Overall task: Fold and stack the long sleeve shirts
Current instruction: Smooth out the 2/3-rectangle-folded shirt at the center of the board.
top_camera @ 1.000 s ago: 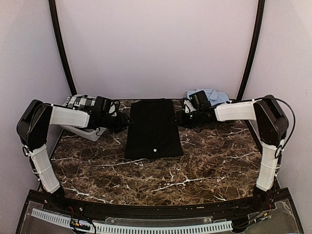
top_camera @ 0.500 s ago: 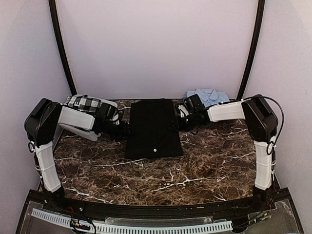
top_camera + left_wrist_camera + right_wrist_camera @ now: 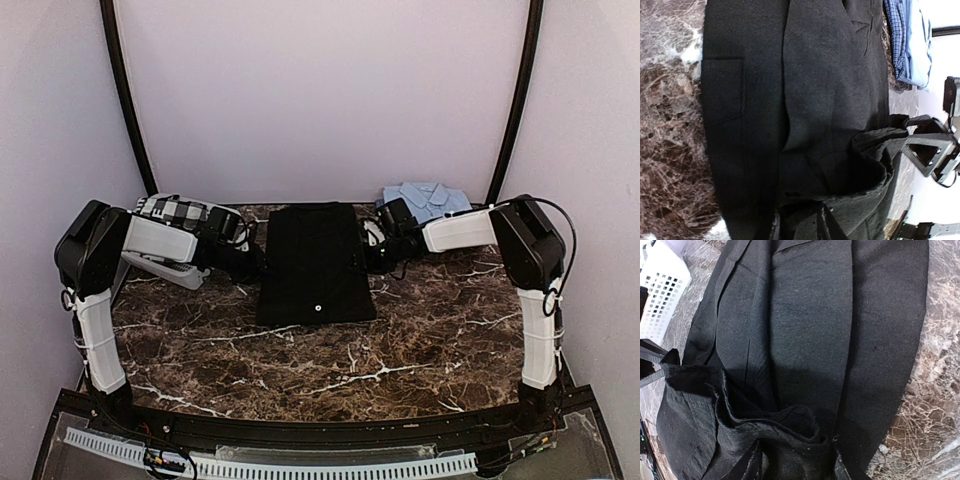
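The black shirt (image 3: 315,262) lies flat in the middle of the tabletop (image 3: 420,340), already narrowed to a long rectangle that runs from the upper centre of the top view toward the middle. That shape suggests its sides are folded in and a crosswise fold is the likely step in hand.

The two arms reach in from either side at the same height, so both edges can be raised together and the cloth kept square. The left gripper (image 3: 256,262) sits at the shirt's left edge, narrowed well down, with a bunch of black cloth pinched between its fingers in the wrist view. The right gripper (image 3: 371,256) sits at the opposite edge. Its fingers stand wider, with a raised ridge of cloth between them, and I cannot tell whether that hold is firm.

The light blue shirt (image 3: 428,198) lies folded at the upper right, well apart from the folding space. A white basket (image 3: 178,270) stands at the left edge.
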Robot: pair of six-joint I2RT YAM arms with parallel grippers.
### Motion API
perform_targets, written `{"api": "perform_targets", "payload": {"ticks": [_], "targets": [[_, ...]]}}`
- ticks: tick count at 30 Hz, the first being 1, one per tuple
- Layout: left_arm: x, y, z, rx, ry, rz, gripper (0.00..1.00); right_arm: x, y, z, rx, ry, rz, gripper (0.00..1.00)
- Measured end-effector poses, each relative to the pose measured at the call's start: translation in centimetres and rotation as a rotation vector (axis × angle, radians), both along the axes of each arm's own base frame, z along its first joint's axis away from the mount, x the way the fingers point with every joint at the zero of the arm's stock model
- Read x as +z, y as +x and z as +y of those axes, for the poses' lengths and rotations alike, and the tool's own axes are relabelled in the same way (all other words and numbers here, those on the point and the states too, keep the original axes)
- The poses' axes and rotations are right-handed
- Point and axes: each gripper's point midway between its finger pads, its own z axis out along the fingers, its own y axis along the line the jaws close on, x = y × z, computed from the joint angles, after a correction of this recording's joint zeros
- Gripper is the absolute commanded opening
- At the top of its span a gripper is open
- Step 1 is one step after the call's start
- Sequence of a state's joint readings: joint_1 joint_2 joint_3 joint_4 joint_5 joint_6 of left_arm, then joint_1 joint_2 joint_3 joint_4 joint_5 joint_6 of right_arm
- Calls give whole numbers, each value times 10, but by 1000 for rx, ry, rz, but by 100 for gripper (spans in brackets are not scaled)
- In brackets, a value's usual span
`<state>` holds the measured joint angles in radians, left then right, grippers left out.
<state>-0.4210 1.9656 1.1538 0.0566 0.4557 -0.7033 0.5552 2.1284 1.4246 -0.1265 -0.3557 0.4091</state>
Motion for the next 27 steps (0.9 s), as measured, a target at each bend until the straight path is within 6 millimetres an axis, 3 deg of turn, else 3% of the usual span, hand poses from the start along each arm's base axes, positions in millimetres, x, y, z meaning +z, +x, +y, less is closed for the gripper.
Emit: {"api": "perform_targets", "payload": {"ticks": [8,18,24,27], "targets": [[10,5,-5,-10,-26,-14,5,1,-1,2,9,11,2,1],[18,15,-5,4,-9,-55,1,5,4,-4,-17,-17,-32,0],[22,25,2,38,34,-103,1,31,14,-9,-59,-17,-116,0],[22,29,5,54,56,-116,1,34,19,-9,-69,-17,-134,0]]}}
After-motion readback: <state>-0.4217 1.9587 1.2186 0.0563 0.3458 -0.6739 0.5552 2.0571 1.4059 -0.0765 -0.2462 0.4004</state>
